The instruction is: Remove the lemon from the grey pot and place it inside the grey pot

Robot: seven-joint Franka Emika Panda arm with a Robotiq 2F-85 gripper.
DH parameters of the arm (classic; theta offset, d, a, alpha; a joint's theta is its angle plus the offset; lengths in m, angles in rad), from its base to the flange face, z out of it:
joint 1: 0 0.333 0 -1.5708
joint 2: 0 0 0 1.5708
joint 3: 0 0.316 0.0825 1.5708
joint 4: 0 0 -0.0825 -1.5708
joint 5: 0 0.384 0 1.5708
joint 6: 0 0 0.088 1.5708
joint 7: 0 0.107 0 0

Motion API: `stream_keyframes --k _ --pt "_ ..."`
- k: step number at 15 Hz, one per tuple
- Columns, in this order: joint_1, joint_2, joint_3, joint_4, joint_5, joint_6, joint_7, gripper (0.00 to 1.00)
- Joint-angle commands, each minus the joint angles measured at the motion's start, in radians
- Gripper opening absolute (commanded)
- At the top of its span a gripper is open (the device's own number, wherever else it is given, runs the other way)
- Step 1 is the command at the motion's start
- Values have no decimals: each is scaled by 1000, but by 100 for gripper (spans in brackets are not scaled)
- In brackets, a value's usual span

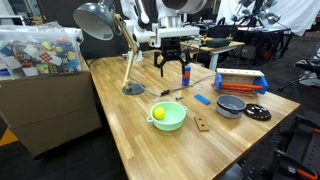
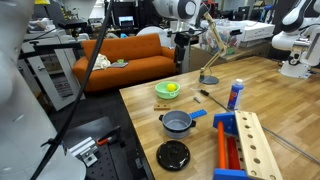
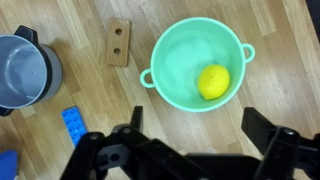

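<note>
The lemon (image 3: 213, 82) lies inside the pale mint-green bowl (image 3: 175, 60), toward its right side; it also shows in both exterior views (image 1: 158, 113) (image 2: 171, 88). The grey pot (image 3: 25, 72) stands empty at the left edge of the wrist view, and shows in both exterior views (image 1: 231, 105) (image 2: 178, 122). My gripper (image 3: 192, 130) is open and empty, high above the table, with the bowl just beyond its fingertips. It hangs well above the table in both exterior views (image 1: 171, 66) (image 2: 182, 48).
A small wooden block with two holes (image 3: 120, 43) lies between pot and bowl. A blue brick (image 3: 73, 124) lies near the pot. A black disc (image 1: 257, 113), a desk lamp (image 1: 132, 88), a red and blue box (image 1: 241, 82) and a bottle (image 2: 235, 95) stand on the table.
</note>
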Motion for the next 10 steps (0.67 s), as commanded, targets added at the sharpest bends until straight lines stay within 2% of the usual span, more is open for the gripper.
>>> stream_keyframes --k 1,3,10 --pt "4 7 -6 8 6 -3 5 100" --pt "20 26 -23 21 -27 -2 38 100" --pt "41 147 -18 92 -34 -15 66 100"
